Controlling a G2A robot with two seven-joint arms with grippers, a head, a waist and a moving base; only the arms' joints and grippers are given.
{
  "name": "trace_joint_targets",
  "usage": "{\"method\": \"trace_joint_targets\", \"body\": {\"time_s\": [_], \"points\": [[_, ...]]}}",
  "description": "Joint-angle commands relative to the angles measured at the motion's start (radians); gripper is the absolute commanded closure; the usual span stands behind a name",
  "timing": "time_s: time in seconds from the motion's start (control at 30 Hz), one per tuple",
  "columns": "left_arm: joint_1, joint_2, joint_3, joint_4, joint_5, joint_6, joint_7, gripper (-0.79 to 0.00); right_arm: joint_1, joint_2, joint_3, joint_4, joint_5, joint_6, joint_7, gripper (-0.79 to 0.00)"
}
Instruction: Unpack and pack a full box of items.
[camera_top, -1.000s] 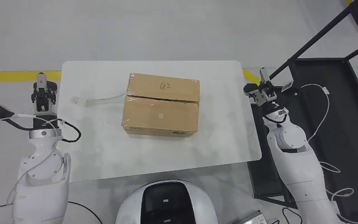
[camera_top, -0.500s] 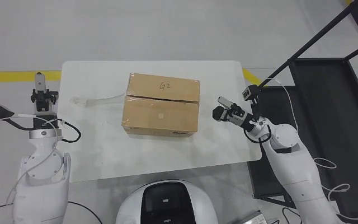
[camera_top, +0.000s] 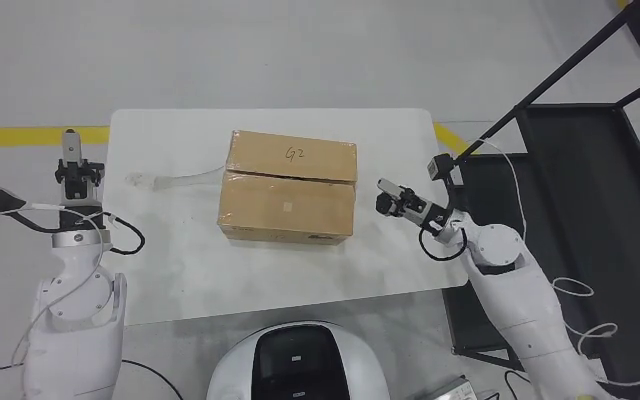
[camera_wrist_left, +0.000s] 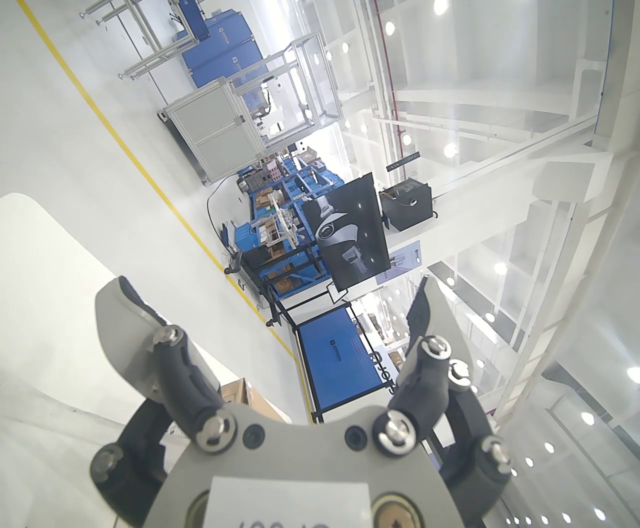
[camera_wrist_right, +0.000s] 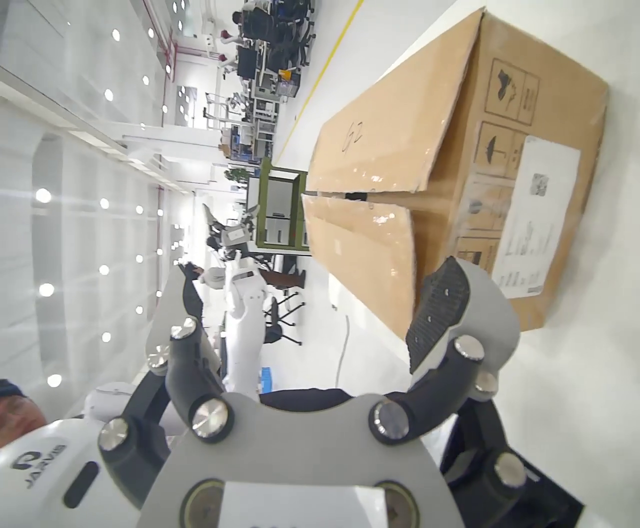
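Note:
A closed brown cardboard box (camera_top: 289, 187) sits in the middle of the white table (camera_top: 400, 150), its two top flaps meeting along a seam. In the right wrist view the box (camera_wrist_right: 450, 150) stands close ahead, with a white label on its end wall. My right gripper (camera_top: 383, 199) is open, just off the box's right end, pointing at it; its own view shows the gripper (camera_wrist_right: 320, 295) with nothing between the fingers. My left gripper (camera_top: 72, 165) is held off the table's left edge, pointing away from me; in its own view the gripper (camera_wrist_left: 270, 310) is open and empty.
A strip of clear tape (camera_top: 170, 181) lies on the table left of the box. A black metal cart (camera_top: 570, 200) stands right of the table. A yellow floor line (camera_top: 40, 134) runs behind the table's left side.
My right arm has swung in from the table's far right corner toward the box's right end, and the gripper now points at the box. The left arm has stayed where it was.

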Motion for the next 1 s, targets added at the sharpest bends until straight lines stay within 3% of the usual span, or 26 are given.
{"method": "trace_joint_targets", "body": {"time_s": [0.0,0.2,0.23,0.43,0.97], "points": [[0.000,0.000,0.000,0.000,0.000,0.000,0.000,-0.785,0.037,-0.002,-0.024,0.044,-0.018,-0.022,0.027,-0.785],[0.000,0.000,0.000,0.000,0.000,0.000,0.000,-0.785,0.160,-0.023,-0.117,0.188,-0.015,-0.046,0.032,-0.785],[0.000,0.000,0.000,0.000,0.000,0.000,0.000,-0.785,0.177,-0.027,-0.129,0.207,-0.004,-0.046,0.029,-0.723],[0.000,0.000,0.000,0.000,0.000,0.000,0.000,-0.785,0.244,-0.046,-0.187,0.275,0.027,-0.068,0.025,-0.628],[0.000,0.000,0.000,0.000,0.000,0.000,0.000,-0.785,0.208,-0.036,-0.162,0.207,0.027,-0.138,0.126,-0.536]]}}
